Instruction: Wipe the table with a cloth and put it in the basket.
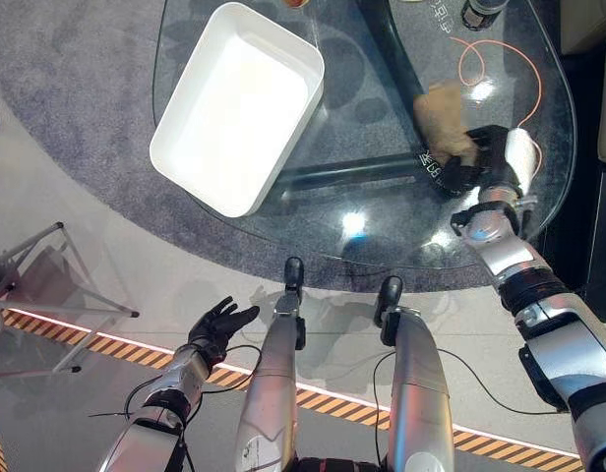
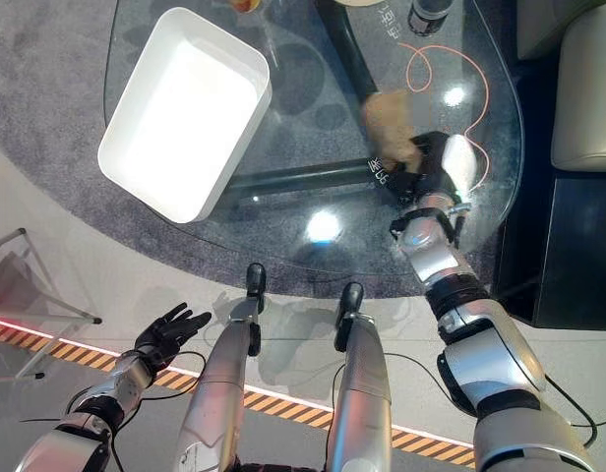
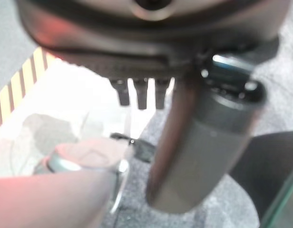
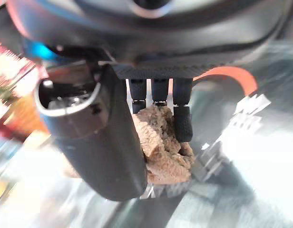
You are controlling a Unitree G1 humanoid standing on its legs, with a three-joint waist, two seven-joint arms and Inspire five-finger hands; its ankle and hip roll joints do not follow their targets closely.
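Observation:
A tan cloth (image 1: 443,116) is bunched in my right hand over the glass table (image 1: 362,211) toward its right side. My right hand (image 1: 477,162) grips the cloth's near end, and in the right wrist view its fingers (image 4: 182,121) and thumb (image 4: 96,142) curl round the cloth (image 4: 161,149). The white rectangular basket (image 1: 236,106) stands empty on the left part of the table. My left hand (image 1: 217,329) hangs low over the floor at the lower left, fingers spread and holding nothing.
An orange cord (image 1: 500,69) loops on the table beyond the cloth. A dark bottle (image 1: 480,12) stands at the far edge. A metal frame (image 1: 47,295) stands on the floor at left, beside striped floor tape (image 1: 106,346).

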